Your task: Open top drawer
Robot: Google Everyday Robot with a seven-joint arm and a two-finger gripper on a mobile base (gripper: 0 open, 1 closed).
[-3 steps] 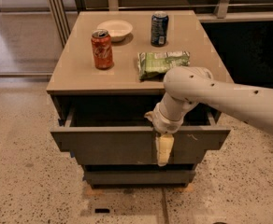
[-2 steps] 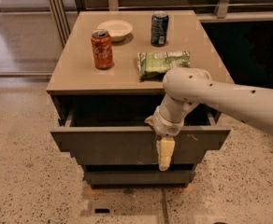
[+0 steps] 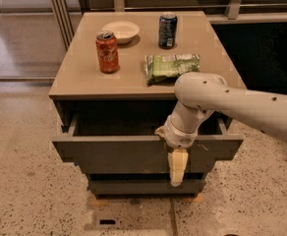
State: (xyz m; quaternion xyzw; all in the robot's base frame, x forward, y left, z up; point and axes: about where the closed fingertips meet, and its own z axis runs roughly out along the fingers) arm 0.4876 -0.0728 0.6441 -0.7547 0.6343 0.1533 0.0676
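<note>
The top drawer is the widest dark grey-brown front. It stands pulled out from under the tabletop, and its dark inside shows behind the front panel. Small pale scratches show right of centre on the panel. My gripper hangs pale and pointing down at the panel's upper edge, right of centre, and its tip lies in front of the panel. My white arm reaches in from the right, over the drawer's right side.
On the tabletop stand an orange soda can, a white bowl, a dark blue can and a green snack bag. Narrower drawer fronts sit below the top drawer. Speckled floor surrounds the cabinet.
My gripper has shifted slightly toward the front along the drawer's panel. The drawer has stayed open, perhaps a little farther out.
</note>
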